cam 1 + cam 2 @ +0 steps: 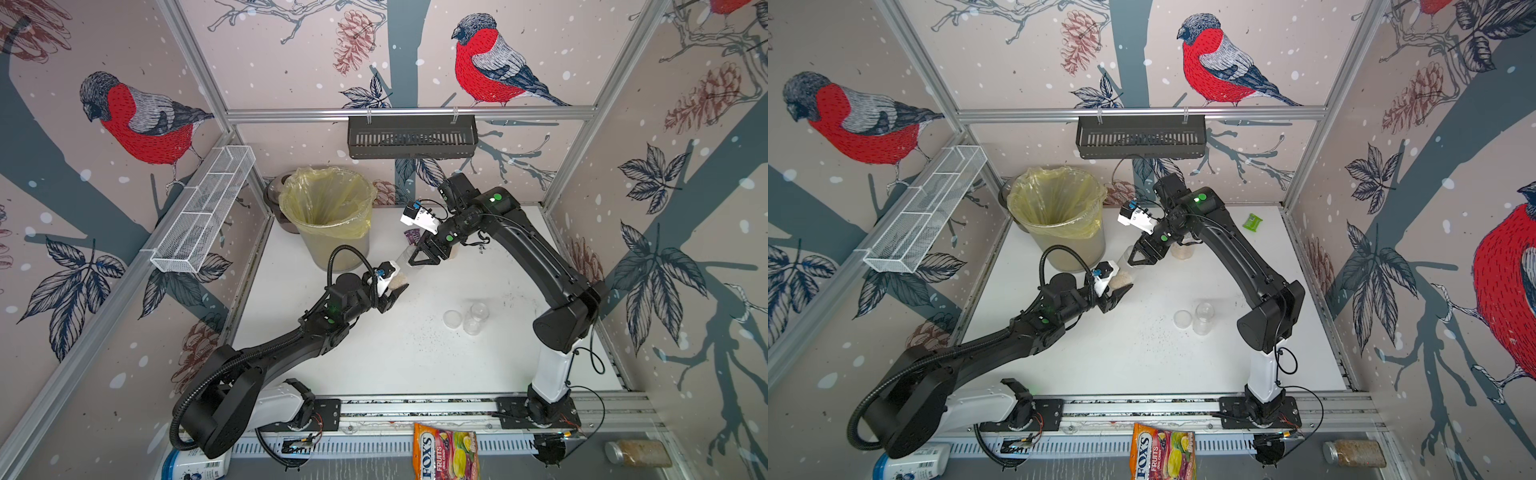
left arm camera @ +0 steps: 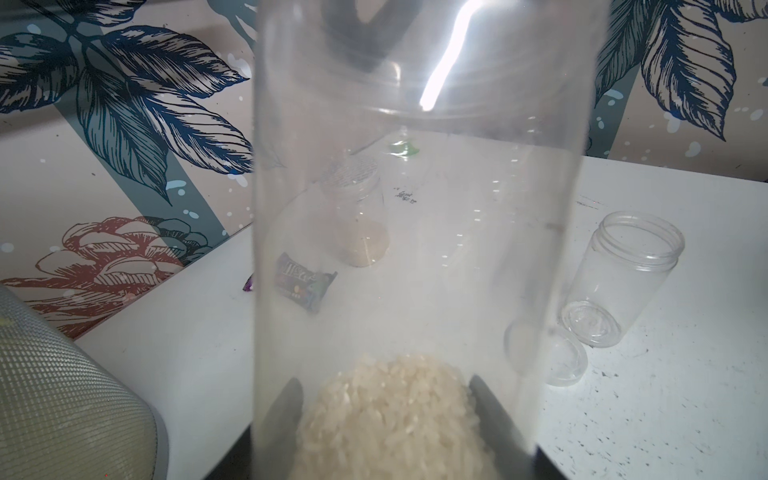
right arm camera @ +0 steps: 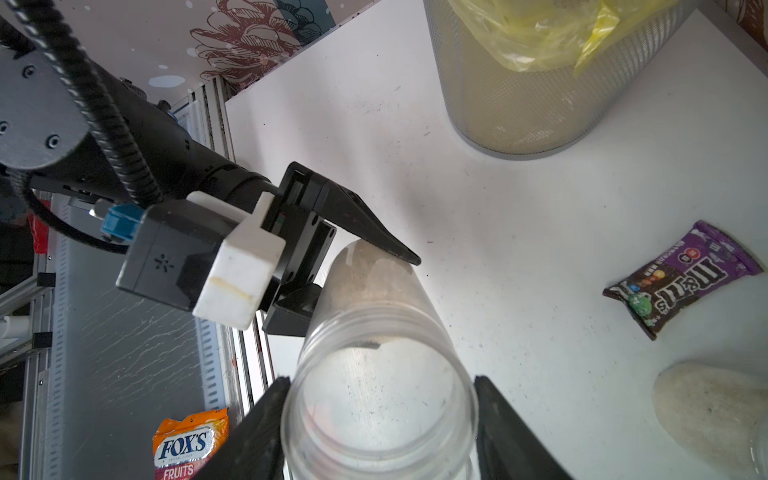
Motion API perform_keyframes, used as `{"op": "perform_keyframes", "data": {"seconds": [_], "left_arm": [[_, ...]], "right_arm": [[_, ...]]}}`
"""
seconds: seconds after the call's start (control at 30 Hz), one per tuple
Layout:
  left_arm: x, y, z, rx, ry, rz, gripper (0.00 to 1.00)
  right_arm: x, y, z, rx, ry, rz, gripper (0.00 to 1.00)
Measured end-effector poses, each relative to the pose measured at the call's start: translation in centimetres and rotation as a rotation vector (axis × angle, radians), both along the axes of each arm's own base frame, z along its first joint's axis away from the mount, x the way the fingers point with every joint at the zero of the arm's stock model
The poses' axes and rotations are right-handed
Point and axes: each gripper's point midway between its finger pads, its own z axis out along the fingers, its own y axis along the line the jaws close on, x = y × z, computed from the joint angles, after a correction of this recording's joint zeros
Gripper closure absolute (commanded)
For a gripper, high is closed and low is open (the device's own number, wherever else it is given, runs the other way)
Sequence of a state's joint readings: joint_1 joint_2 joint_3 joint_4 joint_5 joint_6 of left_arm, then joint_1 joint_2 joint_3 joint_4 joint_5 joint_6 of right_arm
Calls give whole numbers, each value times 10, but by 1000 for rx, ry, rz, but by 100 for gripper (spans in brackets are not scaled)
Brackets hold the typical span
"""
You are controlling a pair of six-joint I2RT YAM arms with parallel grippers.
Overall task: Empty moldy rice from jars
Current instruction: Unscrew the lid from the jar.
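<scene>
"FOX'S FRUITS" is read on an orange sweets bag [image 1: 446,455] lying beyond the front edge of the table [image 1: 415,353]. "m&m's" is read on one purple-brown packet [image 3: 681,278] lying on the table near one mesh bin [image 1: 328,220] lined with a yellow bag.

Three clear jars are counted. The held jar [image 1: 405,266] is kept off the table between both claws. The left claw [image 1: 397,291] is clenched on its base end, where the moldy rice [image 2: 390,415] is gathered, and the right claw [image 3: 380,380] is clamped around its mouth end. The empty jar [image 1: 476,318] stands open, with one clear lid [image 1: 452,319] lying just beside it. The wide jar [image 1: 1181,249], topped with a dotted silver lid, is seen behind the right arm with pale rice in its bottom.
</scene>
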State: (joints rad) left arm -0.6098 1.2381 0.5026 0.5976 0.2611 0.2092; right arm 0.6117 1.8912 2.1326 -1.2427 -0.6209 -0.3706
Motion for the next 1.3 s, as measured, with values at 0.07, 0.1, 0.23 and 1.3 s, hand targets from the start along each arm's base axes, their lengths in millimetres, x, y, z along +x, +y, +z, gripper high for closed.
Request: {"op": "perform_keyframes", "data": {"seconds": [0.07,0.1,0.23,1.3], "left_arm": [[-1,0,-3,8,10,-1,100],[-1,1,-5,15,20,0,100],[-5,5,-15,51,58,1,100],[-9,8,-9,61,50,-1,100]], "right_arm": [[-1,1,-4,-6,5,5,55],[-2,2,-8,-10,9,8,53],[-6,6,-23,-23,14,24,47],[-11,3,-32,44,-25,20,17]]}}
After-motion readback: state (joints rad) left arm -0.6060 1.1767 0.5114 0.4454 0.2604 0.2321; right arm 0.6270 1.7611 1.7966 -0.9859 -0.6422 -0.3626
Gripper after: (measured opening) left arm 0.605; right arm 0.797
